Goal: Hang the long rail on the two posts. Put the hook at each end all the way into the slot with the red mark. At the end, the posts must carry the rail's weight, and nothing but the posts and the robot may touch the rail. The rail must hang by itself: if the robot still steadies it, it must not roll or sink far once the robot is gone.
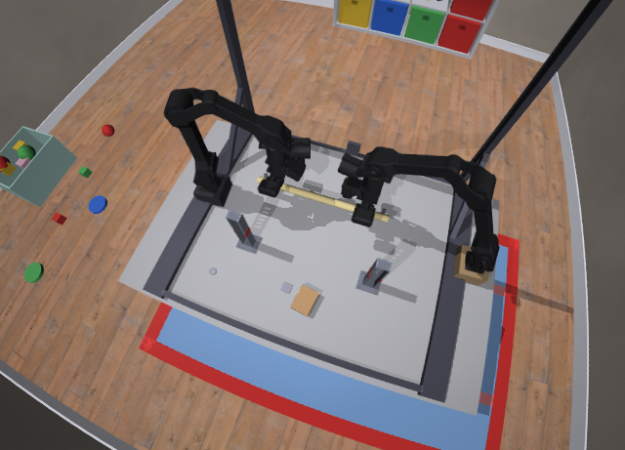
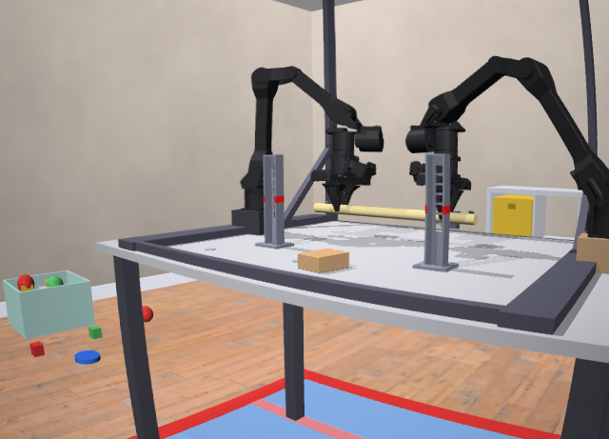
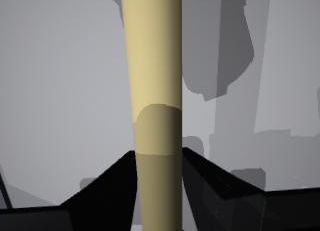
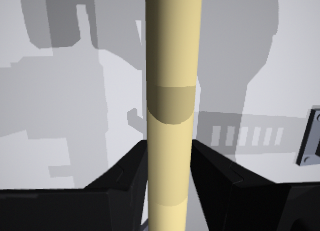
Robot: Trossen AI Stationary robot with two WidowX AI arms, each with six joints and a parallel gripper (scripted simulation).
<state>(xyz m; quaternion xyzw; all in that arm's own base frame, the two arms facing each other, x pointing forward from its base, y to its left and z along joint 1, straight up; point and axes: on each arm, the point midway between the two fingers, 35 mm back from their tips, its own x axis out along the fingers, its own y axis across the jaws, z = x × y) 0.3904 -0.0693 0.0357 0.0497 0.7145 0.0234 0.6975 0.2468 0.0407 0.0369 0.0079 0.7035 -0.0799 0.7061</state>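
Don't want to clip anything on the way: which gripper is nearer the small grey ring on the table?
Right. The right gripper is on the ring's side of the table; the left gripper is farther across, towards the rail's other end.
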